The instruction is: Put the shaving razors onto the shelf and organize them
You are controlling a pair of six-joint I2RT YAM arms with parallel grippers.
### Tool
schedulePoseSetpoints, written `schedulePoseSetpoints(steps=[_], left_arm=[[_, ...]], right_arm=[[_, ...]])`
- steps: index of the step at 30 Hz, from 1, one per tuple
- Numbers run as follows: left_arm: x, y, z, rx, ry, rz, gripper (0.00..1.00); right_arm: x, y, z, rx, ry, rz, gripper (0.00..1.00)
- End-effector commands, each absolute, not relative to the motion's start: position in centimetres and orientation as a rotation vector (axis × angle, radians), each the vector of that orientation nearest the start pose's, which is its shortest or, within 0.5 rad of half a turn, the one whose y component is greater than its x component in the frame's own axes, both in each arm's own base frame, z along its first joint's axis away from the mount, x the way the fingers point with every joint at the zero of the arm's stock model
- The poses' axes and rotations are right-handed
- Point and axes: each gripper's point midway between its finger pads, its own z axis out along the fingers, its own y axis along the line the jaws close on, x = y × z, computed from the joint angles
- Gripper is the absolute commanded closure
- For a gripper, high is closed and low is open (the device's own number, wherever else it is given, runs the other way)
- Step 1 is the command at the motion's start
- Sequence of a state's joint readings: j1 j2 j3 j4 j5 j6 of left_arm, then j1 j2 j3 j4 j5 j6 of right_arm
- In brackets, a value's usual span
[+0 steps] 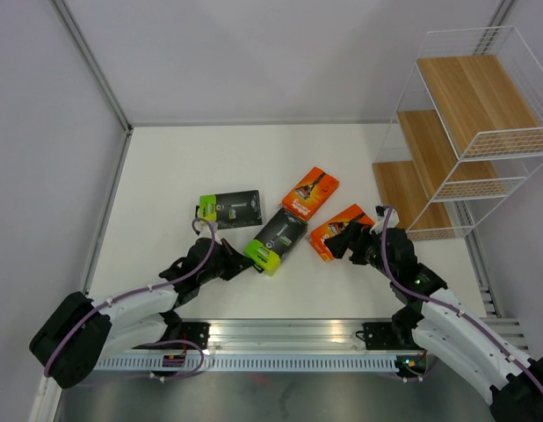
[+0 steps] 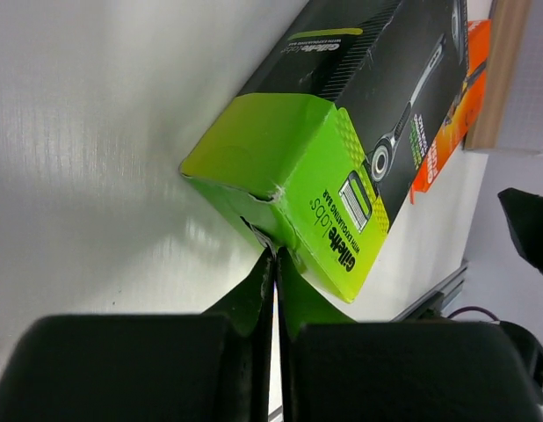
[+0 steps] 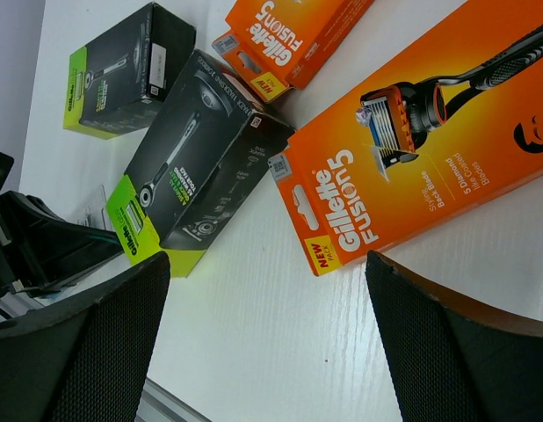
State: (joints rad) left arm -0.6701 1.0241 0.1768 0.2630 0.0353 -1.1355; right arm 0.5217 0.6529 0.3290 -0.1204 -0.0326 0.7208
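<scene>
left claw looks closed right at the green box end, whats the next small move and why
Probably keep the left gripper shut and move the box by the flap it pinches. Its fingers are pressed together with a thin flap of the box's end seen going in between them, tips just at the lower corner of the black and green pack, which lies flat on the table. A grip likely needs the jaws kept shut on that flap.
</scene>
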Motion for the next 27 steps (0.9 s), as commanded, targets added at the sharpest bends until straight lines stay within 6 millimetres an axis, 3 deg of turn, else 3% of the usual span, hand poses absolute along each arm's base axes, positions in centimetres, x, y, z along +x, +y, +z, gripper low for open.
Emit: schedulePoseSetpoints(steps=[1,3,9,10,16,21,27], left_arm=[[22.2,-22.4,8.4,-0.39,2.179,-1.03,0.98],[22.6,-22.0,9.1,-0.359,2.178,-0.973,0.98],[23.2,-20.5,14.5,-0.212,2.145,-0.827,0.98],[23.1,-19.8,14.3,-0.199,2.162,-0.773,0.98],[24.0,-18.2,17.8,-0.212,2.078,-0.696,0.98],[24.1,-16.5,19.2,-0.235,2.098,-0.586,0.98],[24.0,-15.3,21.5,-0.176,2.053,-0.526,0.98]], right_arm=[[22.5,16.6,12.5,0.201,2.079,0.814,0.02],[23.2,15.8,12.6,0.239,2.071,0.745,0.02],[25.7,13.6,11.5,0.276,2.113,0.494,0.02],[26.1,13.3,11.6,0.283,2.113,0.461,0.02],[29.0,11.7,10.4,0.379,2.128,0.255,0.02],[28.4,9.6,7.6,0.552,2.206,0.081,0.02],[27.5,10.4,5.0,0.643,2.196,0.199,0.02]])
